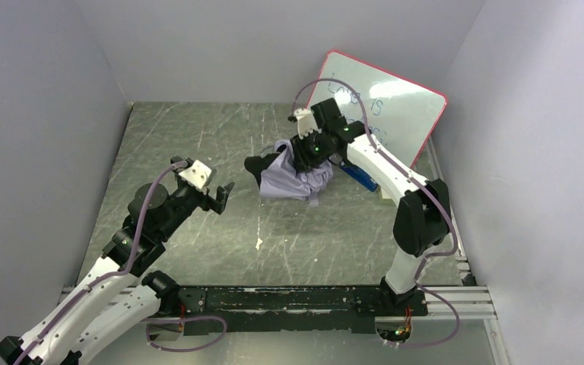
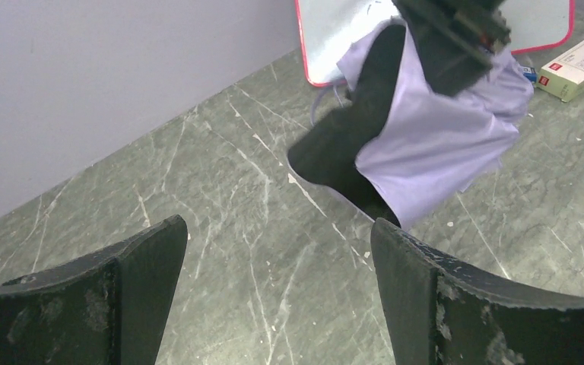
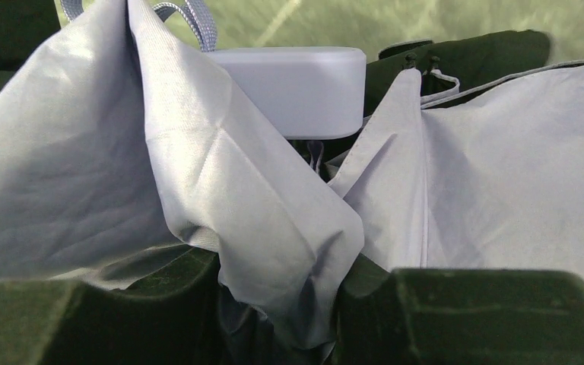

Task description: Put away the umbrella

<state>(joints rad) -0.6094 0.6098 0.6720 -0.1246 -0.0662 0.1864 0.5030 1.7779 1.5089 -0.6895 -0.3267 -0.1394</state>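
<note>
Whiteboard [image 1: 395,99]: red-edged, you'll find it tilted at the upper right, with faint writing on it.
Blue eraser [image 1: 361,177]: on the bench [image 1: 198,144], just below the whiteboard.
Box [image 2: 582,67]: white and green, at the upper right of your left wrist view.

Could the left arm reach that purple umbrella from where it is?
Probably yes: the left gripper is open and faces the umbrella with nothing between them. Only the right gripper, pinching its fabric, crowds the far side.
</note>
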